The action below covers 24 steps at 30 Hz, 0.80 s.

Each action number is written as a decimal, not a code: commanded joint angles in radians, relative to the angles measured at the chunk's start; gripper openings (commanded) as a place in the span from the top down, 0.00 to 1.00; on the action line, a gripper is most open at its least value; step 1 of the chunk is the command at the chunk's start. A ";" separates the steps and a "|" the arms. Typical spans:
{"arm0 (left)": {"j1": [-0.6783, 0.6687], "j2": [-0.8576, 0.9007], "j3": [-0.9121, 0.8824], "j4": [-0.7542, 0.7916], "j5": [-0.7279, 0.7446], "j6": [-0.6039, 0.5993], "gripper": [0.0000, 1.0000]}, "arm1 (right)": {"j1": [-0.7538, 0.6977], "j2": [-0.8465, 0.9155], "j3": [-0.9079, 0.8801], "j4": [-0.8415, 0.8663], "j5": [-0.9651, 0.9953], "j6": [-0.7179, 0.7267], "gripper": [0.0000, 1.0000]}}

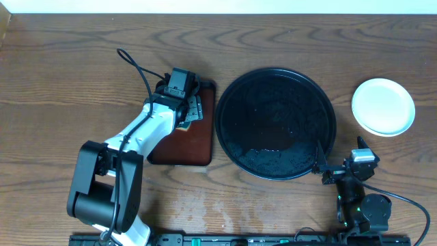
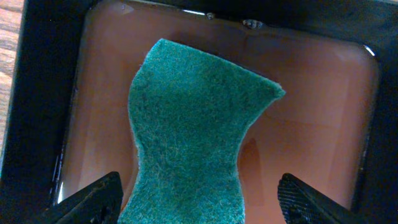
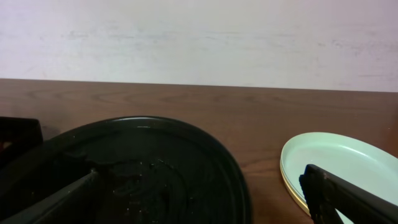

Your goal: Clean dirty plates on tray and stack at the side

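The large round black tray [image 1: 276, 123] sits mid-table with no plates on it; it also shows in the right wrist view [image 3: 143, 174]. The plates [image 1: 383, 106] stand stacked on the bare wood at the far right, a mint-white one on top with a pale yellow rim beneath it [image 3: 339, 168]. My left gripper [image 1: 184, 113] is open over the small brown tray [image 1: 198, 140], its fingers either side of a green sponge [image 2: 193, 137] lying in that tray [image 2: 311, 124]. My right gripper [image 1: 341, 167] is open and empty, raised at the front right between the black tray and the plates.
The small rectangular dark brown tray lies just left of the black tray. A pale wall runs behind the table's far edge [image 3: 199, 37]. Bare wood-grain tabletop [image 1: 68, 82] lies at the left and along the back.
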 commanded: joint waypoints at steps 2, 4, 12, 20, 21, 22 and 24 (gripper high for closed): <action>-0.004 -0.103 -0.009 0.000 -0.009 0.006 0.19 | -0.007 -0.006 -0.001 -0.004 -0.008 0.014 0.01; -0.004 -0.167 -0.009 -0.002 -0.010 0.006 0.19 | -0.007 -0.006 -0.001 -0.004 -0.008 0.014 0.01; -0.004 -0.497 -0.010 -0.023 -0.116 0.006 0.20 | -0.007 -0.006 -0.001 -0.004 -0.008 0.014 0.01; 0.035 -0.824 -0.010 -0.163 -0.141 0.006 0.19 | -0.007 -0.006 -0.001 -0.004 -0.007 0.014 0.01; 0.040 -0.862 -0.010 -0.197 -0.141 0.006 0.20 | -0.007 -0.006 -0.001 -0.004 -0.007 0.014 0.01; 0.045 -0.897 -0.010 -0.228 -0.141 0.006 0.19 | -0.007 -0.006 -0.001 -0.004 -0.007 0.014 0.01; 0.063 -1.020 -0.010 -0.336 -0.141 0.006 0.19 | -0.007 -0.006 -0.001 -0.004 -0.007 0.014 0.01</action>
